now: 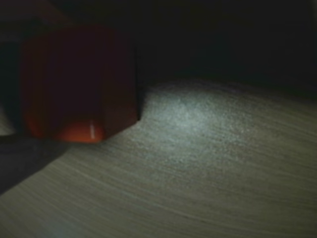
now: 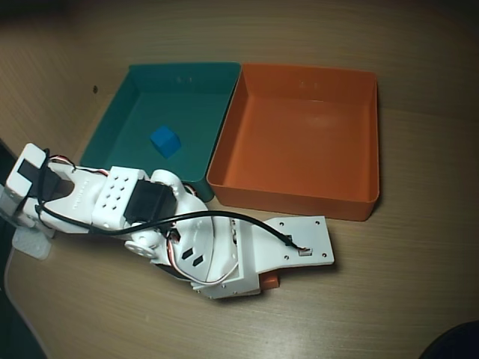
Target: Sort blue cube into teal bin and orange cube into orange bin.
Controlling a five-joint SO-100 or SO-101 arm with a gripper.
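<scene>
Overhead view: the teal bin (image 2: 112,123) and the orange bin (image 2: 368,142) stand side by side on the wooden table (image 2: 419,284), long walls touching, teal on the left. The blue cube (image 2: 165,140) lies on the teal bin's floor, near its middle. The orange bin's floor is bare.

The white arm (image 2: 112,198) reaches across the table in front of the bins, its body bent low over the surface. The orange cube (image 2: 268,280) is on the table, well apart from both bins — only a small orange edge shows beneath the arm's white end plate.

Wrist view: the orange cube (image 1: 79,84) fills the upper left, resting on the table (image 1: 208,168), its lower edge lit, the remainder in deep shadow.

Gripper: fingers are not distinguishable in either view — hidden under the arm from above, lost in darkness at the wrist. Whether it is spread or pinching the cube cannot be told.
</scene>
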